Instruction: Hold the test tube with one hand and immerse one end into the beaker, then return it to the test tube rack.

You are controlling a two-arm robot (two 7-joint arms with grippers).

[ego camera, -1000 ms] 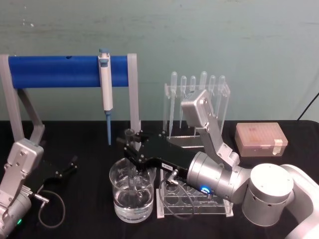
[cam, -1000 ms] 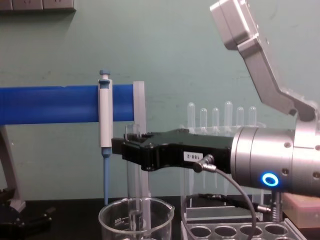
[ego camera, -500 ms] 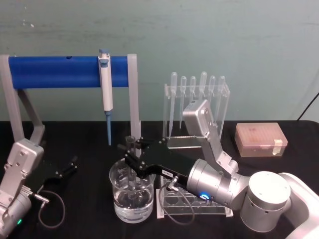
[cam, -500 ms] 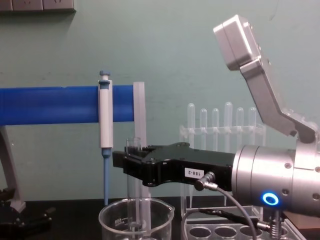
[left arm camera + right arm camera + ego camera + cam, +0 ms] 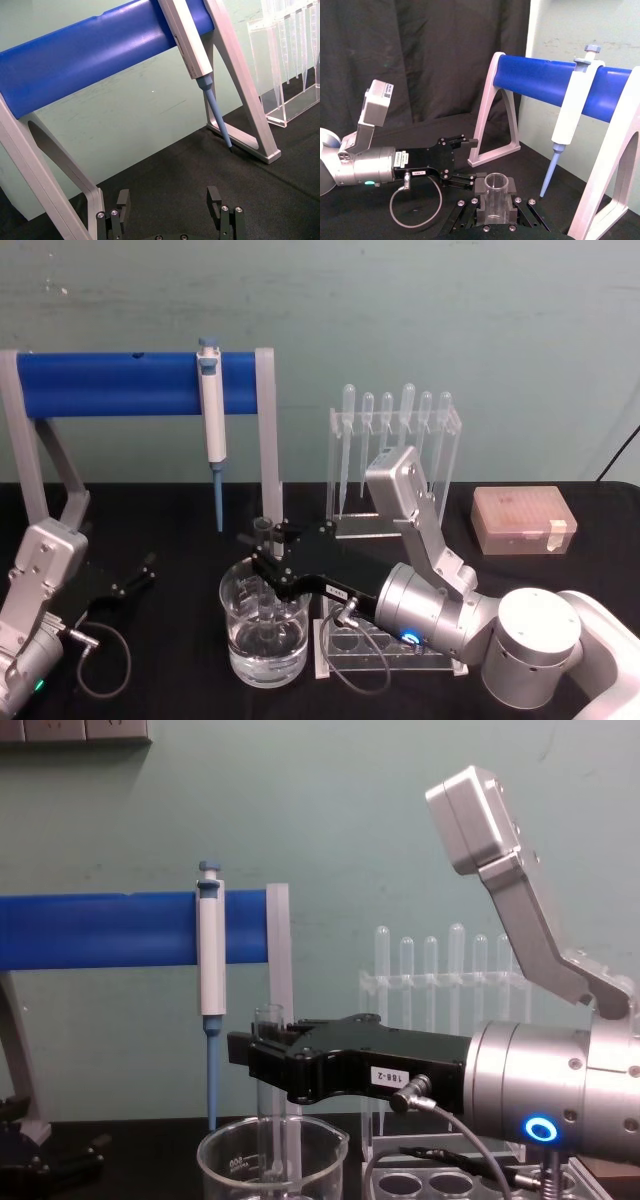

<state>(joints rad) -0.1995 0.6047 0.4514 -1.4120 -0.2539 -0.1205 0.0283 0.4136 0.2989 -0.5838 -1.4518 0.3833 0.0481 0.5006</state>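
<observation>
Chest view: my R gripper clamps test tube near rim. It's upright, clear, tip in beaker. L gripper fingers spread, idle.

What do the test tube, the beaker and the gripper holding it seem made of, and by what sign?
The test tube: probably clear glass, see-through with a glossy rim. The beaker: likely glass, transparent, with white printed markings. The right gripper: matte black, metal or hard plastic, undecidable; screw heads show.

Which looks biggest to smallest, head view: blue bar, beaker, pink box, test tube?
1. Blue cylindrical bar.
2. Wide clear glass beaker, though nearer the camera.
3. Pink plastic box.
4. Clear glass test tube.
</observation>
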